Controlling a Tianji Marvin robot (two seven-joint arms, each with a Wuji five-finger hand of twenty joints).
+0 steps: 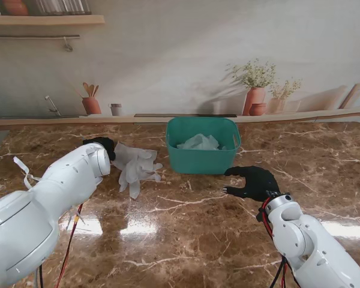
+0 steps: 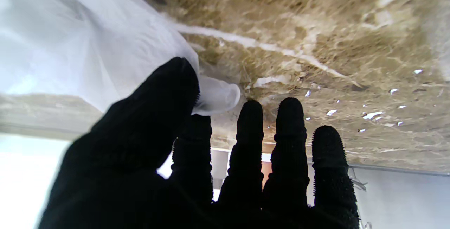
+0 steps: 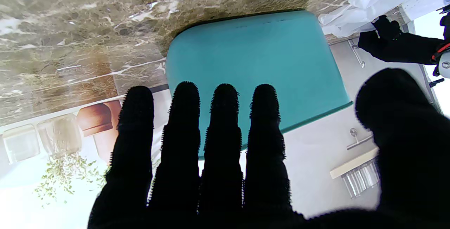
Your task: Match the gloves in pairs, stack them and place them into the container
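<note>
Translucent white film describes the gloves (image 1: 135, 165), which lie in a loose overlapping heap on the marble table (image 1: 186, 234), just left of the teal container (image 1: 203, 146) and not touching it. The container already holds crumpled white material of similar appearance (probably earlier gloves, though this cannot be confirmed). The left hand (image 1: 103, 146) sits at the far-left edge of the heap; its wrist view shows the thumb (image 2: 165, 91) pressed against a fold of the film with the index finger behind it, so the hand is judged to be closing on the gloves, the other three fingers extended and clear. The right hand (image 1: 254, 182) hovers near the container's right front corner, fingers spread and holding nothing. Risks from this state: the pinch may cover only a small fold, so a lift could slip free or raise one layer and leave the rest on the table, breaking the pairing. The film is thin and limp, so it may cling to the textured fingertips at release, or drape over the container rim instead of dropping inside. A transfer path too low could also knock the light container sideways. No brand marks, labels or legible writing appear on the gloves, container or hands in any view.
</note>
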